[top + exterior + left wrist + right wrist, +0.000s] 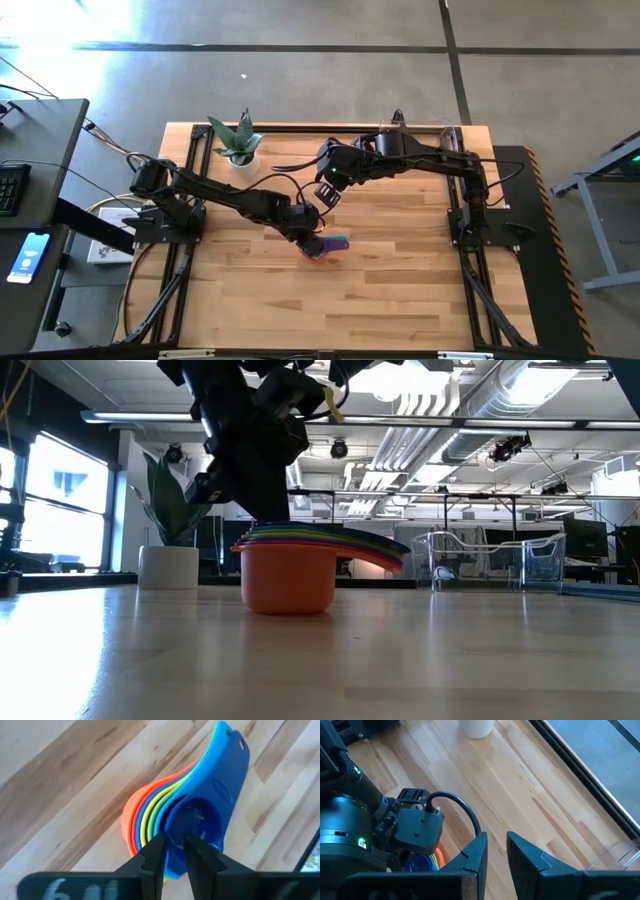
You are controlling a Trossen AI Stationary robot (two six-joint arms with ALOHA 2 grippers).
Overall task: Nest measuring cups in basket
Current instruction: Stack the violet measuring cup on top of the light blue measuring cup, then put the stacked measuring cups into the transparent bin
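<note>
The measuring cups (325, 247) are nested in one stack, orange outermost and a blue-purple cup on top (210, 795). The orange bowl (290, 578) stands on the table near its middle, and the handles fan toward the right. My left gripper (174, 845) is directly over the stack, slightly open around the top cup's rim. My right gripper (328, 192) hovers just beyond it toward the far edge, higher up, slightly open and holding nothing (497, 842). The clear basket (490, 560) stands on the far right part of the table, away from both grippers. My left gripper comes from above, pointing down, onto the top blue-purple cup. The bowl's rim (167, 831), on the side away from the handle, runs between the fingertips: one finger (197, 852) is over the bowl's inside, the other (155, 852) outside. The stack stands upright on the table.
A green plant in a white pot (238, 140) stands at the table's far left, behind the left arm. A corner of the clear basket (615, 855) shows past the right gripper. Bare wood lies between the stack and the near edge (330, 310).
</note>
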